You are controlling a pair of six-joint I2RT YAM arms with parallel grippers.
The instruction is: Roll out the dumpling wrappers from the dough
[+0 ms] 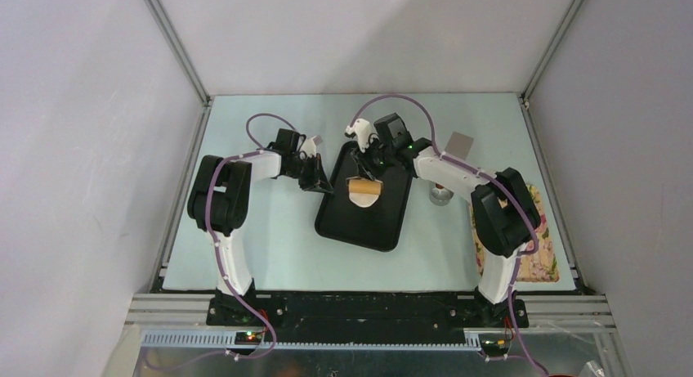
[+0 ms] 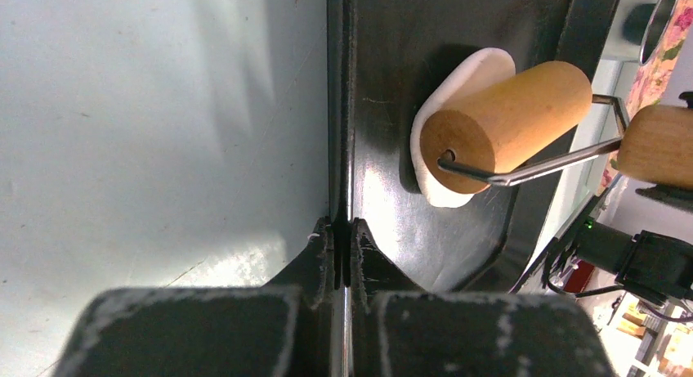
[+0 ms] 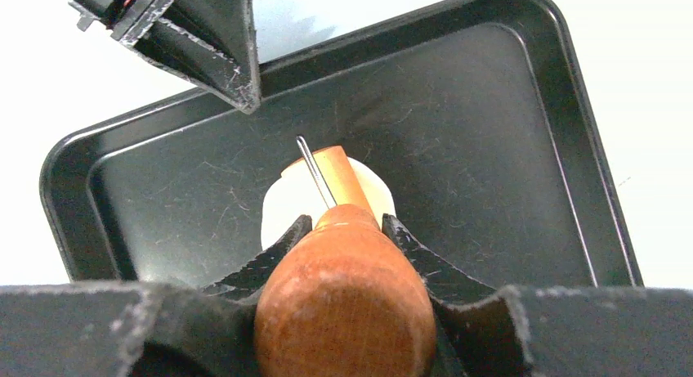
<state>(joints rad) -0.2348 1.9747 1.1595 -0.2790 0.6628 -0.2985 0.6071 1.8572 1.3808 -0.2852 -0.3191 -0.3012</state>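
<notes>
The dough [image 1: 362, 200] is a flattened white disc on the black tray [image 1: 384, 222]. A small wooden roller [image 1: 364, 186] lies across the disc. My right gripper [image 1: 370, 166] is shut on the roller's wooden handle [image 3: 343, 303], fingers on either side. In the right wrist view the roller [image 3: 342, 174] covers the middle of the dough [image 3: 276, 211]. My left gripper [image 1: 319, 184] is shut on the tray's left rim [image 2: 343, 148]. The left wrist view shows the roller [image 2: 511, 115] resting on the dough [image 2: 480, 65], with its wire frame leading to the handle [image 2: 658, 144].
A round steel cup [image 1: 441, 195] stands just right of the tray, beneath the right arm. A grey square card [image 1: 462, 144] lies behind it. A floral cloth [image 1: 541, 246] sits at the table's right edge. Bare table [image 1: 278, 238] lies left of the tray.
</notes>
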